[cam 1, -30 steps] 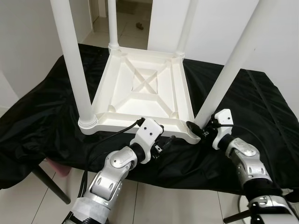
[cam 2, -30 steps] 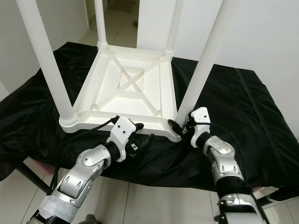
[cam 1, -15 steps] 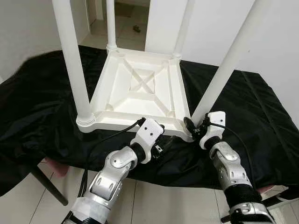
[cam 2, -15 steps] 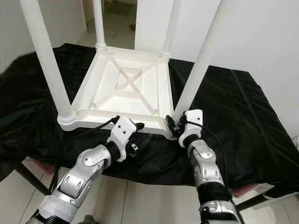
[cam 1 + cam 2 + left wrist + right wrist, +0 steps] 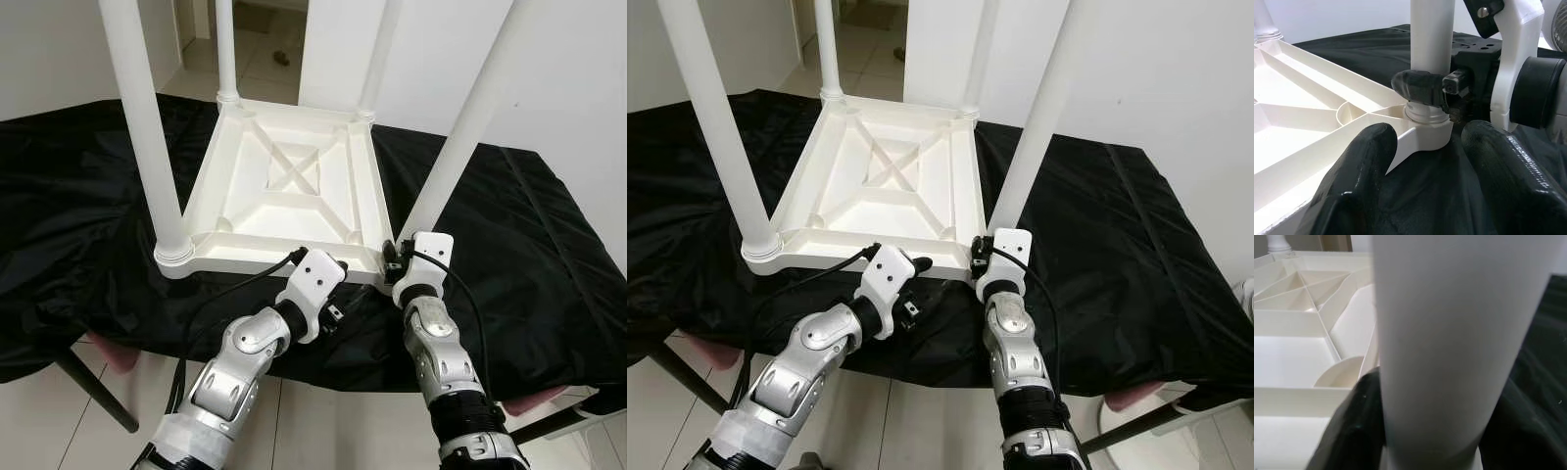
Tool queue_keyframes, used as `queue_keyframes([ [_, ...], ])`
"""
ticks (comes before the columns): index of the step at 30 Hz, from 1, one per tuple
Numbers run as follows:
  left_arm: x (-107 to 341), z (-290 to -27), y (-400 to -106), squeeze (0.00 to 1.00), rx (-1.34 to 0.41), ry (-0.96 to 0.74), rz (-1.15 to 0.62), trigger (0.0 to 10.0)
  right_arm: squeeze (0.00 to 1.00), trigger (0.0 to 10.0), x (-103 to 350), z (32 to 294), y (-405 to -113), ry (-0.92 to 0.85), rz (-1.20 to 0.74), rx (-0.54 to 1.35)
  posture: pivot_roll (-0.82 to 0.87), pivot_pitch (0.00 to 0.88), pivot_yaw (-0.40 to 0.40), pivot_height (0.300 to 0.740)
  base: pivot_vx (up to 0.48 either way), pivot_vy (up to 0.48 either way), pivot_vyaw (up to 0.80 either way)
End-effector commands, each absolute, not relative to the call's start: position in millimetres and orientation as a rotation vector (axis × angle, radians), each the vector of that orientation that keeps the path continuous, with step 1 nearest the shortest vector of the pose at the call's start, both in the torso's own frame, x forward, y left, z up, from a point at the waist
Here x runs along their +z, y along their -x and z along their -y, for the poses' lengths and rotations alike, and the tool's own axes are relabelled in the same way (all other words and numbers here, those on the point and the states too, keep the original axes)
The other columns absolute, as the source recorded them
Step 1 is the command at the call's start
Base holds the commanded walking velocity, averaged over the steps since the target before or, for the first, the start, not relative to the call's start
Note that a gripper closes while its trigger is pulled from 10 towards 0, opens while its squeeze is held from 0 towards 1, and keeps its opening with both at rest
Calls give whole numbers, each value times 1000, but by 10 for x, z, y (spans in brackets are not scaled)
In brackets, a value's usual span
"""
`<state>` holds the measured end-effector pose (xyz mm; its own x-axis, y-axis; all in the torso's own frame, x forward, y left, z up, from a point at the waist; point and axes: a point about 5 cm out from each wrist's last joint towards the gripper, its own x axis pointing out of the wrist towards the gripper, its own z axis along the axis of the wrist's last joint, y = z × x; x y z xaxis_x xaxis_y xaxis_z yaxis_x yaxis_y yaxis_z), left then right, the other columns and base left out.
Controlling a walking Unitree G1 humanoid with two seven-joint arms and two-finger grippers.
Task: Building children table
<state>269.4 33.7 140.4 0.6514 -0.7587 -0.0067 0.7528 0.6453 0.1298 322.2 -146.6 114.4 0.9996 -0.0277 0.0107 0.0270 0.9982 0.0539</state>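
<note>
The white children's table [image 5: 294, 186] lies upside down on a black cloth [image 5: 529, 245] that covers the table, its ribbed underside facing up and its four legs pointing upward. The right gripper [image 5: 400, 264] is at the near right corner of the inverted top, at the base of the near right leg [image 5: 460, 137]. Its two black fingers [image 5: 1359, 426] sit on opposite sides of the leg just above the socket collar and press against it, so the leg is pinched between them; in the left wrist view one black fingertip lies across the leg directly above the collar. The left gripper [image 5: 1435, 161] is at the near edge of the top, beside the same corner. Its fingers [image 5: 1364, 161] are spread, with the rounded corner of the top and the cloth visible in the gap between them; neither finger closes on anything. The near left leg [image 5: 147, 137] stands upright in its socket, well apart from both grippers.
</note>
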Motion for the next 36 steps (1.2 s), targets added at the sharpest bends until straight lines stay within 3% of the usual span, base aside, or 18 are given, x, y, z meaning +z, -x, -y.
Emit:
queue_keyframes([
  [1, 1378, -320, -2690, 0, -871, -134, 42, 10000, 1000, 10000, 1070, 1538, -3199, -68, -29, -33, 50, 0, -87, 740, 0, 0, 0],
  [10, 1378, -327, -2687, 0, -865, -133, 40, 10000, 1000, 10000, 1040, 1711, -3147, 3, -38, 99, 54, 0, -88, 740, 0, 0, 0],
  [11, 1375, -335, -2686, 0, -863, -134, 39, 10000, 0, 10000, 1073, 1758, -3124, 27, -17, 178, 55, 0, -88, 740, 0, 0, 0],
  [16, 1383, -356, -2696, 0, -859, -137, 38, 10000, 0, 10000, 1228, 1949, -3102, 104, 11, 387, 49, 0, -74, 740, 0, 0, 0],
  [28, 1426, -358, -2727, 0, -873, -147, 47, 10000, 0, 10000, 1267, 2034, -3232, 277, -95, 658, 45, 0, -51, 740, 0, 0, 0],
  [29, 1430, -360, -2725, 0, -873, -147, 48, 10000, 0, 235, 1247, 2040, -3247, 268, -114, 678, 49, 0, -54, 740, 0, 0, 0],
  [36, 1439, -380, -2723, 0, -855, -142, 48, 10000, 0, 0, 1101, 2001, -3196, 244, -180, 762, 61, 0, -59, 740, 0, 0, 0],
])
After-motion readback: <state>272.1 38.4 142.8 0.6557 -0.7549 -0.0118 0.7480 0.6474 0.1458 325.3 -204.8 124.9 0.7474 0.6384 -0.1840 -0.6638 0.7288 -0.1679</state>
